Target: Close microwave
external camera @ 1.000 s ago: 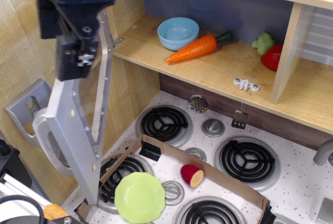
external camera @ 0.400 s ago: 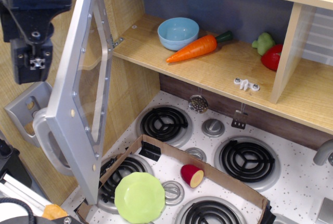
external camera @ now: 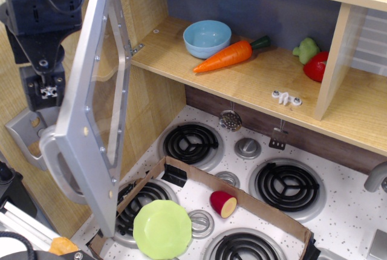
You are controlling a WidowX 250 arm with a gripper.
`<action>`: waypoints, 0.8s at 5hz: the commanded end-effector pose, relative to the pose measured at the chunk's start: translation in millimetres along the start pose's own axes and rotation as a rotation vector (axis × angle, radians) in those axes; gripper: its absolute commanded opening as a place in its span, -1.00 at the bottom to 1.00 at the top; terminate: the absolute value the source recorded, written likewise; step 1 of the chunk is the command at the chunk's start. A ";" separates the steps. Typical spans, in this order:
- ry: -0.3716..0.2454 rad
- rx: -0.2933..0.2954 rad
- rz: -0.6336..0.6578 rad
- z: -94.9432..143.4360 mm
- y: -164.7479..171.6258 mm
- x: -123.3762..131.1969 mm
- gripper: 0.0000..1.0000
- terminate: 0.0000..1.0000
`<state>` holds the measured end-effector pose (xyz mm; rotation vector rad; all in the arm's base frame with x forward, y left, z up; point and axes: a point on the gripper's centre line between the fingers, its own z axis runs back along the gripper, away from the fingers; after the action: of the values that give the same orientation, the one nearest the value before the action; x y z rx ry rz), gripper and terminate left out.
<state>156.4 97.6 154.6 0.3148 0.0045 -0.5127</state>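
Since the frame a moment before, your end effector [external camera: 47,91] had dropped lower on the outer side of the microwave door [external camera: 91,100], and the door itself had barely shifted. You had the black tool hanging at the far left, behind the door's outer face and just above the small grey wall holder [external camera: 24,130]; whether its fingers were spread or closed you could not tell from this angle, and nothing was visibly in its grip. The microwave [external camera: 242,75] stood open: its grey door swung wide out to the left, edge-on toward the camera, clear window up high and the big D-handle [external camera: 57,169] at its lower left. Inside the compartment lay a blue bowl [external camera: 207,37] and, just beside it, a toy carrot [external camera: 228,56]. Below, on the stovetop surface [external camera: 338,224], you had a green plate [external camera: 162,228] near the door's bottom corner and a cardboard strip [external camera: 242,198].
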 end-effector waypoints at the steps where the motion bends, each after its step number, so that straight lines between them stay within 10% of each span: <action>1: -0.093 0.026 0.006 1.3 2.6 18.5 1.00 -1.00; 4: -0.308 -0.023 0.053 -6.0 -24.8 65.8 1.00 -1.00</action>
<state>197.8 48.7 125.5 0.1915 -0.2913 -0.4986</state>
